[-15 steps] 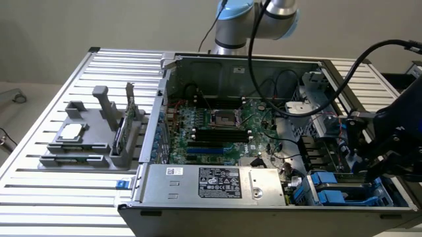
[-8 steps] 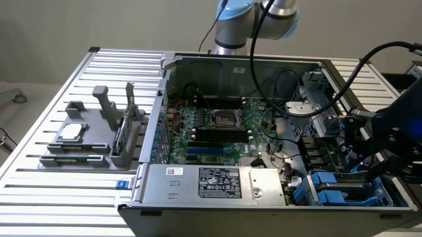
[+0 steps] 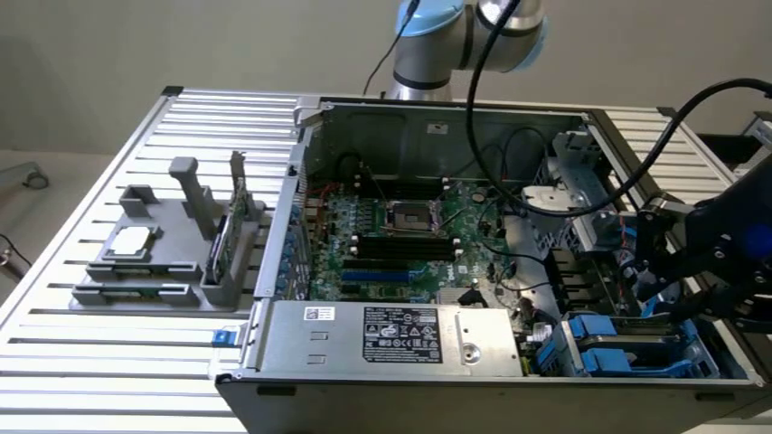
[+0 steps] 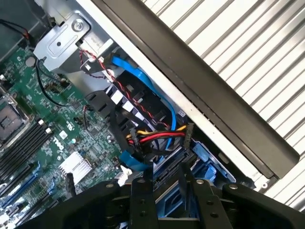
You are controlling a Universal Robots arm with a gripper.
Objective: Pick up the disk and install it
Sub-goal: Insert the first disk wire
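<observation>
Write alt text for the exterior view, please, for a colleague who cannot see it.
A robot gripper hangs at the exterior view's right, over the blue-framed disk sitting in the drive bay of an open computer case. The case lies on a slatted metal table, motherboard exposed; a grey fixture at the view's left holds a silver chip and a green card.

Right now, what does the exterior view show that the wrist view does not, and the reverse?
Exterior view adds: the grey parts holder beside the case, at the exterior view's left, and the labelled power supply. Wrist view adds: the blue cable and the red and yellow wires near the drive bay, which I cannot make out from outside. Both share: the green motherboard, the blue disk carrier and the case.
</observation>
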